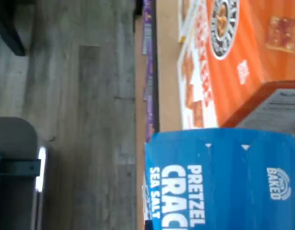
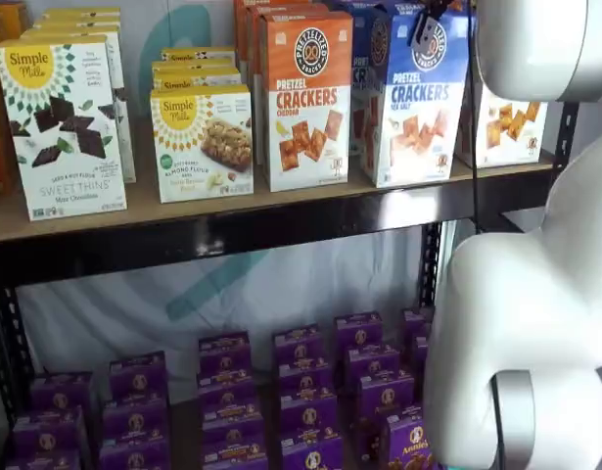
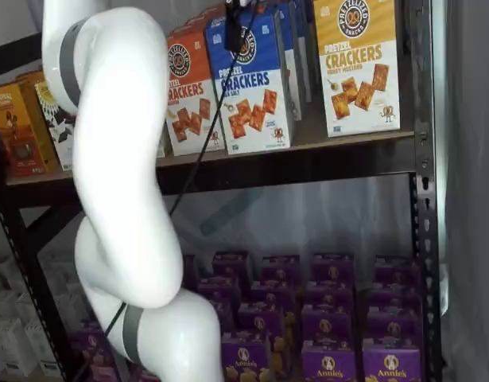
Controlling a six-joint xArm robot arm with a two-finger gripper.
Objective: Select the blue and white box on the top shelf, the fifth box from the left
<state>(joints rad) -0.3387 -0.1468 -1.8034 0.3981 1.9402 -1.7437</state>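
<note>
The blue and white box (image 2: 418, 98) stands upright on the top shelf (image 2: 232, 230), right of an orange Cheddar carton (image 2: 305, 98). It shows in both shelf views (image 3: 248, 79). In the wrist view its blue top and "PRETZEL" lettering (image 1: 219, 182) fill the near part, at the tan shelf board (image 1: 166, 72). My gripper (image 2: 425, 22) is at the box's top edge. One black finger (image 3: 233, 30) hangs over the upper front face beside a cable. The other finger is hidden, so I cannot tell whether the gripper holds the box.
A yellow-topped cracker carton (image 3: 359, 64) stands right of the blue box, and Simple Mills boxes (image 2: 66, 127) stand to the left. Several purple boxes (image 2: 301, 392) fill the lower level. My white arm (image 3: 117, 159) stands before the shelves. A black upright (image 3: 423, 199) bounds the right end.
</note>
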